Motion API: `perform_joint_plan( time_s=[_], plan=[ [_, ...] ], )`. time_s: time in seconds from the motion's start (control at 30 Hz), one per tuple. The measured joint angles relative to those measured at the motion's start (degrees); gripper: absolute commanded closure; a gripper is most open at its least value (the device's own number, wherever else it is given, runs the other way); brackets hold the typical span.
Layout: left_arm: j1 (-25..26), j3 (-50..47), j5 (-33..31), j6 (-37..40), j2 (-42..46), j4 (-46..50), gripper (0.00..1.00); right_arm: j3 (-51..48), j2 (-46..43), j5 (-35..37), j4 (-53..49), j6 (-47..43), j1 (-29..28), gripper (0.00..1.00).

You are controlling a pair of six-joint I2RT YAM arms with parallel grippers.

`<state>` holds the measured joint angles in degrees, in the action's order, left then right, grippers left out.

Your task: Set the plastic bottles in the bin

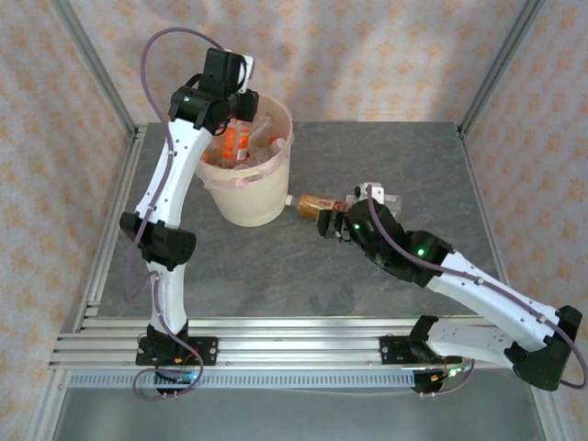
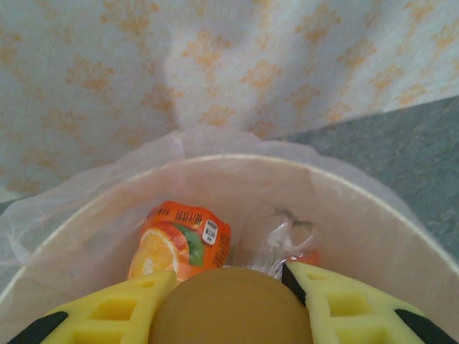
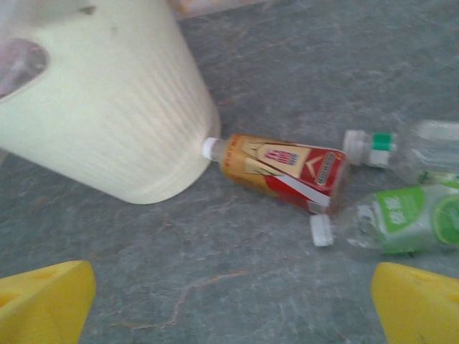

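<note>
Above the bin [image 2: 373, 236], 1 bottle [image 2: 229, 312] tight in the left claw [image 2: 229, 274]; right claw [image 3: 229, 276] wide.

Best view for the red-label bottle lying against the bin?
Right wrist: the red-label bottle lies whole, cap against the bin. Top external shows it small, base by the right arm. Left wrist faces into the bin.

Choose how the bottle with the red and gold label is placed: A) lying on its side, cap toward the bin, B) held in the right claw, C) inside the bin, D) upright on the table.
A: the bottle lies flat on the table, its white cap right by the wall of the bin.
</note>
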<state>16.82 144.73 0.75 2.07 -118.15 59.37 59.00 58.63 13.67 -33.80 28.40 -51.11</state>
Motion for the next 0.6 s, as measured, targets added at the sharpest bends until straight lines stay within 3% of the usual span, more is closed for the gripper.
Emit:
perform_joint_plan(
  time_s=[0.1, 0.27, 0.47, 0.6],
  plan=[
    [0.00, 0.52, 0.13, 0.44, -0.70, 0.07, 0.63, 0.59, 0.72, 2.36, -2.80, 3.13, 0.90, 0.01],
    [0.02, 1.49, 0.31, 0.92, -2.03, 0.66, 0.35, 0.66, 1.31, 3.87, -8.00, 9.14, 4.46, 0.01],
    [0.04, 1.49, 0.04, 0.50, -4.79, 1.42, 0.33, 0.57, 0.52, 4.57, -12.90, 14.16, 8.15, 0.01],
    [0.04, 1.49, 0.04, 0.17, -5.05, 1.40, 0.37, 0.42, -0.98, 4.55, -13.31, 15.34, 8.57, 0.01]
  ],
)
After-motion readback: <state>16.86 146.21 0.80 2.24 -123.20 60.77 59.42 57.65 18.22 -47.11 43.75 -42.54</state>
